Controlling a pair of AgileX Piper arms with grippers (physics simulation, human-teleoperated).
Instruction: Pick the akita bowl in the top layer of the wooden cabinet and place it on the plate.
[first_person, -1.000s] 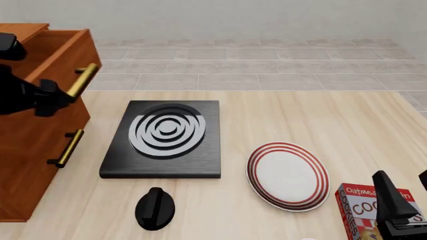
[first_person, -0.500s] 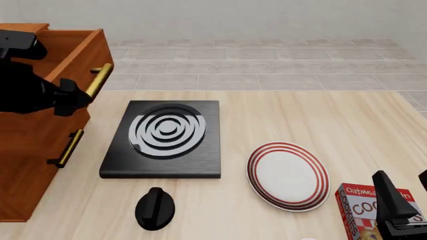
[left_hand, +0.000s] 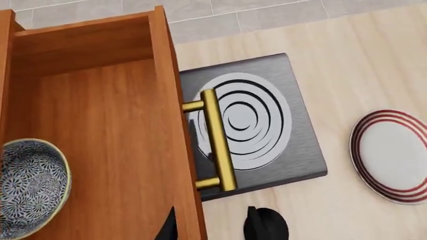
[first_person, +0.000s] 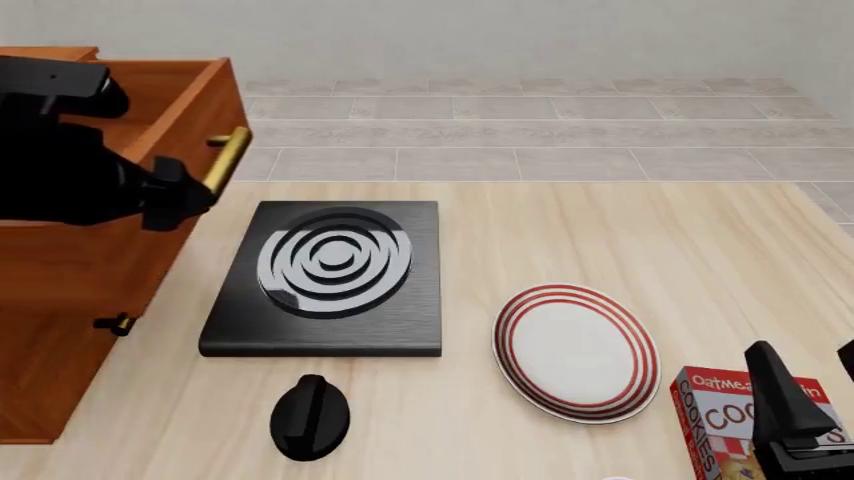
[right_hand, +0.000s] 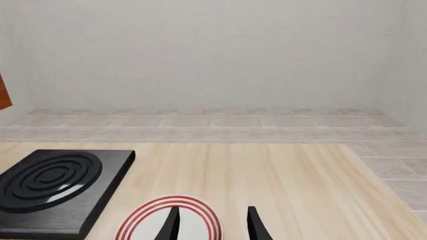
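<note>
**Top Drawer Coming Out, Bowl Yet to Be Lifted**

Pulled well out from the wooden cabinet (first_person: 74, 330) at the left of the front view: the top layer (first_person: 160, 110), brass bar handle (first_person: 227, 158) jutting toward the black slab (first_person: 327, 275). Seen in the left wrist view, lying on the drawer floor at the lower left edge of the frame: the akita bowl (left_hand: 30, 187), speckled, upright, only partly in shot, untouched by anything. Waiting at lower right centre of the front view, bare: the plate (first_person: 577, 350), white with red rings, well apart from the drawer. Left gripper (left_hand: 210, 227) at the brass handle, still pulling the drawer out. Right gripper (right_hand: 212, 222) idle low at the right, to the right of the plate, tips apart and empty, next to a cookie box (first_person: 734, 415). Black knob (first_person: 310, 415) lying below the slab. Judged under way: opening the drawer. Judged left: reaching in, closing on the bowl, lifting it clear of the drawer walls, carrying it across to the plate, setting it down.
</note>
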